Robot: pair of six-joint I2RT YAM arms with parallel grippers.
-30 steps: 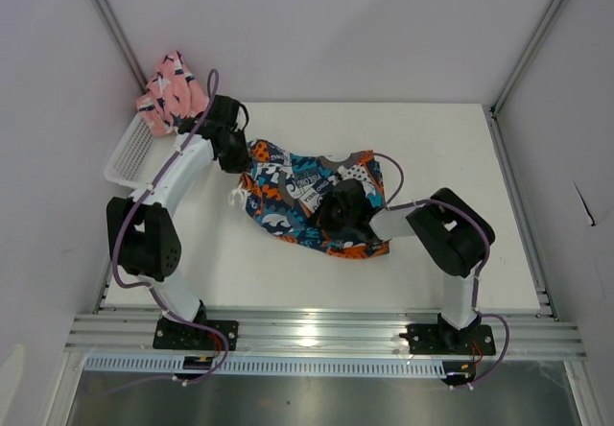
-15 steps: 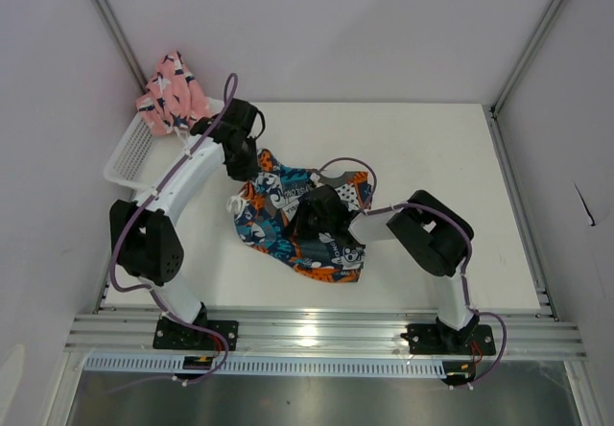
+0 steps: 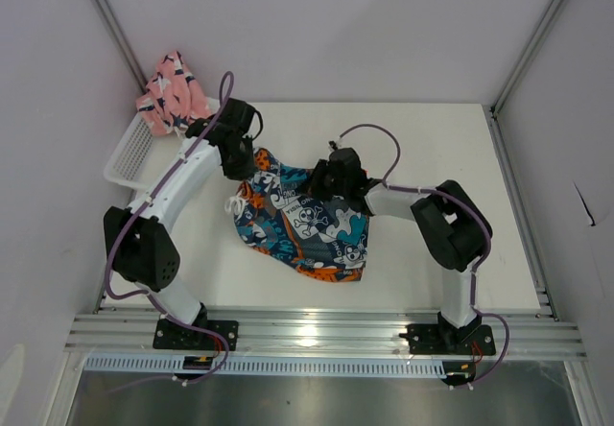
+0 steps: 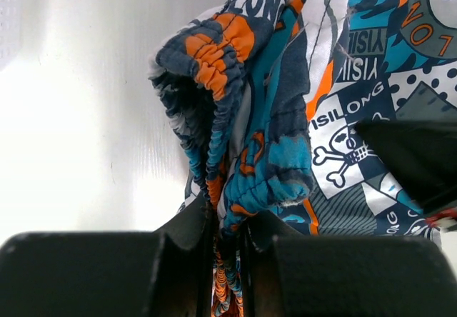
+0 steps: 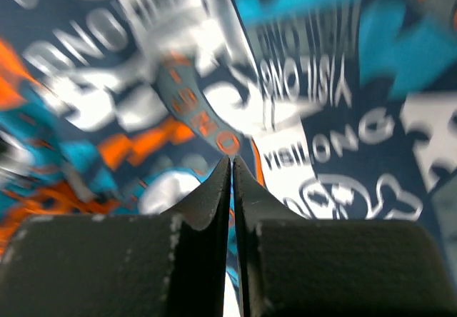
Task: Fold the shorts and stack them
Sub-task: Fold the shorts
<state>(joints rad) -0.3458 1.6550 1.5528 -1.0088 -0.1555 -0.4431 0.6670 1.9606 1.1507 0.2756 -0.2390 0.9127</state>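
Observation:
The printed shorts [image 3: 307, 226] in blue, orange, white and grey lie bunched in a folded heap at mid-table. My left gripper [image 3: 251, 163] is at their far-left corner, shut on the elastic waistband [image 4: 214, 60], which rises gathered between its fingers [image 4: 228, 220]. My right gripper [image 3: 328, 182] hovers over the heap's far edge. Its jaws are shut with only a hairline gap, nothing between them, and the blurred print [image 5: 321, 81] lies just beyond the tips [image 5: 232, 161]. The pink shorts [image 3: 171, 95] with navy-and-white shapes sit piled in the basket at the far left.
A white mesh basket [image 3: 129, 153] stands tilted at the table's far-left corner against the wall. Aluminium frame posts and walls close in the sides. The right arm's dark body [image 4: 418, 153] shows at the right edge of the left wrist view.
The right gripper drew the shorts' right side leftward, then moved up to the heap's far edge. The left gripper shifted slightly right, still holding the waistband.

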